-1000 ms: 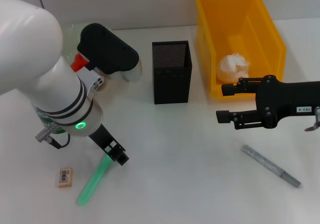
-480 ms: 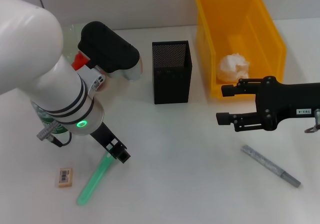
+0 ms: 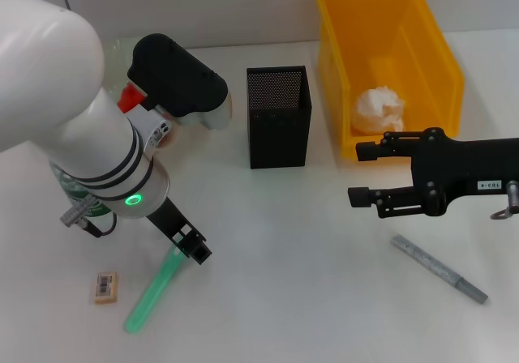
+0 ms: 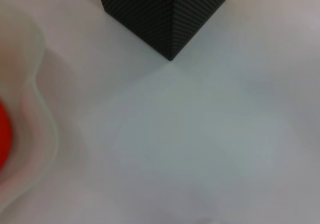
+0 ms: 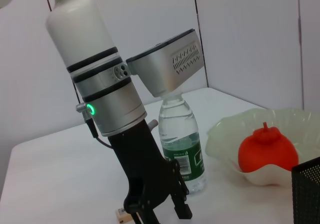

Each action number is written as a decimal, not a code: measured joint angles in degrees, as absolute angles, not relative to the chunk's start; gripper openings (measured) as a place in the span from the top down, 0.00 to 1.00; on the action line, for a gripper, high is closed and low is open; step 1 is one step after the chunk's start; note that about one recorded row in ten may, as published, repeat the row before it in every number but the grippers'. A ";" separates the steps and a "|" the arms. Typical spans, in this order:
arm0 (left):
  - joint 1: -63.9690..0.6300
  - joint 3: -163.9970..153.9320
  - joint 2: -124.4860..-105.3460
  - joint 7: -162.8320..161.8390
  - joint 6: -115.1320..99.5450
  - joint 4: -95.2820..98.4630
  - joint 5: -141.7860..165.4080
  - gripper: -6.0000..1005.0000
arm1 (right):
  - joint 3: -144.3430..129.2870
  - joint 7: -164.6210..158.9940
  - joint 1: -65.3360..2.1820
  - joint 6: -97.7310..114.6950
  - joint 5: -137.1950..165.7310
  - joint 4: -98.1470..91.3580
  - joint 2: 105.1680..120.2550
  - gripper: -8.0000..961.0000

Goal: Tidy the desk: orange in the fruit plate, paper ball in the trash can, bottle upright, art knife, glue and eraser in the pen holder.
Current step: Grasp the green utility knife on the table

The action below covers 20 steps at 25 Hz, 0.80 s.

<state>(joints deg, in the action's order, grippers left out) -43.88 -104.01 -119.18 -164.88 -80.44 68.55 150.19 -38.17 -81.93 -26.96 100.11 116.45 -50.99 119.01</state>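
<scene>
My left gripper [image 3: 191, 248] is low over the table, its open jaws at the upper end of the green glue stick [image 3: 149, 295], which lies flat; it also shows in the right wrist view [image 5: 157, 211]. The eraser [image 3: 105, 288] lies left of the glue. The grey art knife [image 3: 439, 268] lies at the front right. My right gripper [image 3: 362, 172] is open and empty, above the table in front of the yellow trash bin [image 3: 426, 31], which holds the paper ball [image 3: 379, 109]. The black mesh pen holder [image 3: 278, 116] stands mid-table. The bottle [image 5: 179, 134] stands upright. The orange [image 5: 267, 146] sits in the fruit plate [image 5: 225, 134].
My left arm's white body [image 3: 73, 128] covers most of the bottle and plate in the head view. The left wrist view shows the pen holder's corner [image 4: 170, 14] and the plate rim [image 4: 42, 99]. Bare white table lies between the glue and the knife.
My right gripper has drifted slightly left and down. My left gripper has edged a little along the glue's upper end; the glue has not moved.
</scene>
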 joint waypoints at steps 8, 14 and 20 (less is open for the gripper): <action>-44.20 -103.85 -119.18 -164.93 -80.54 66.63 150.33 0.44 | -38.14 -81.91 -27.15 100.07 116.54 -50.96 119.00 0.20; -44.23 -103.92 -119.17 -164.95 -80.37 66.46 150.42 0.44 | -38.14 -81.91 -27.16 99.70 116.55 -50.98 119.00 0.20; -44.54 -104.05 -119.17 -164.97 -79.85 65.37 150.54 0.46 | -38.14 -81.91 -27.16 99.64 116.54 -50.91 119.00 0.20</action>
